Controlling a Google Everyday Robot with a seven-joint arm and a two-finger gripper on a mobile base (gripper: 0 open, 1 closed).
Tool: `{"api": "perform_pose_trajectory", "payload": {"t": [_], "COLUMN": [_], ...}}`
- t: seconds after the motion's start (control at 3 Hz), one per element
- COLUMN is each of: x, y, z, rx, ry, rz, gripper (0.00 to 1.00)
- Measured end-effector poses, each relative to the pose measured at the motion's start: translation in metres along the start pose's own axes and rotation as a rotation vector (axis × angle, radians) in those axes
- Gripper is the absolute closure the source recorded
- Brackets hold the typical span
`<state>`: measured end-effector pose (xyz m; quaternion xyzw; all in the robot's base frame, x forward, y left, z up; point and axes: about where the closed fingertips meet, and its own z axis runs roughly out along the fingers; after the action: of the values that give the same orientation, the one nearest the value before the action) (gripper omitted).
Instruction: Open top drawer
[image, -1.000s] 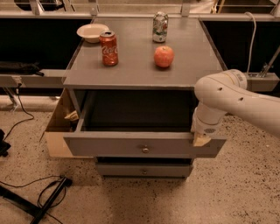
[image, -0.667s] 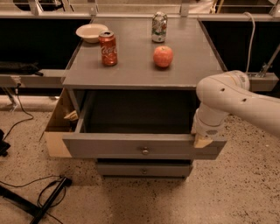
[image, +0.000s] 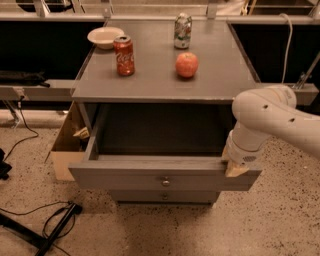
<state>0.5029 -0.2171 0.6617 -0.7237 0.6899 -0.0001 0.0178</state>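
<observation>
The top drawer (image: 165, 178) is a wide grey wooden drawer with a small round metal knob (image: 165, 182) at the centre of its front. It stands pulled far out from the grey cabinet (image: 165, 87), and its dark inside looks empty. My gripper (image: 233, 165) hangs from the white arm (image: 272, 117) at the drawer's right end, resting at the top edge of the drawer front. A lower drawer front with a knob (image: 163, 196) shows just beneath.
On the cabinet top stand a red cola can (image: 124, 55), a green-and-white can (image: 182, 31), a red apple (image: 186, 64) and a white bowl (image: 105, 37). A cardboard box (image: 67, 145) sits left of the cabinet. Cables and a black stand (image: 47, 230) lie on the floor.
The drawer has come slightly further out, and my arm has shifted a little with it toward the camera.
</observation>
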Motion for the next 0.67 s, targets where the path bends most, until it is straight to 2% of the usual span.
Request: {"api": "perform_pose_trajectory", "payload": {"t": [0.33, 0.67], "x": [0.000, 0.002], "y": [0.000, 0.010], "z": [0.001, -0.002], "rx": [0.000, -0.010], "ry": [0.000, -0.010], "rz": [0.000, -0.020], "gripper": [1.00, 1.00]}}
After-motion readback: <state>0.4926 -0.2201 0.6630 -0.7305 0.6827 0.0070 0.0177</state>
